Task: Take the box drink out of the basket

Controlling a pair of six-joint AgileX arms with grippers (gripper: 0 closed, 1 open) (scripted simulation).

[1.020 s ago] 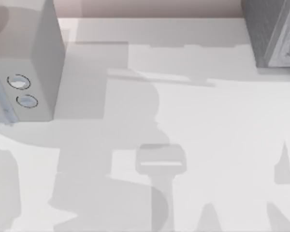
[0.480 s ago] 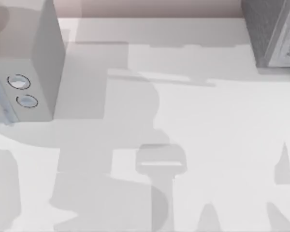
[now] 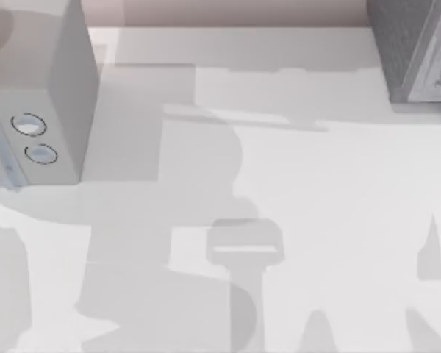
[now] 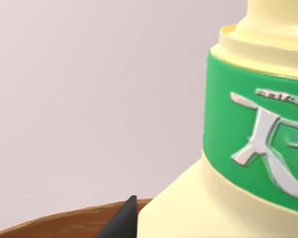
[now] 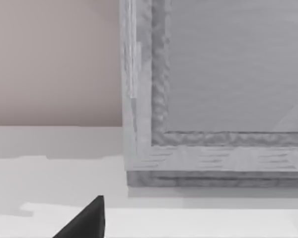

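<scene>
On my left wrist view, nearest the camera, a black tip of the left gripper [image 4: 123, 221] pokes up, and I cannot tell how its jaws stand or whether they hold anything. Just beside that tip, touching or nearly so, rises the box drink [image 4: 218, 119], a pale yellow bottle with a green band and a silver character on it, standing upright and cut off by the edge of the view. Below and beside it curves the brown rim of the basket [image 4: 54, 225]; the bottle's base is hidden, so I cannot say whether it sits inside. Behind all of that is a plain pale wall [image 4: 89, 99]. On my right wrist view a black tip of the right gripper [image 5: 87, 221] hangs over the white desk [image 5: 49, 173], jaws likewise impossible to judge, with a grey box [image 5: 228, 74] standing on the desk farther off. From above, soft grey shadows [image 3: 244, 246] lie across the desk, a large white box [image 3: 66, 88] with two round buttons [image 3: 28, 124] stands at the left, and the grey box fills the far right corner.
</scene>
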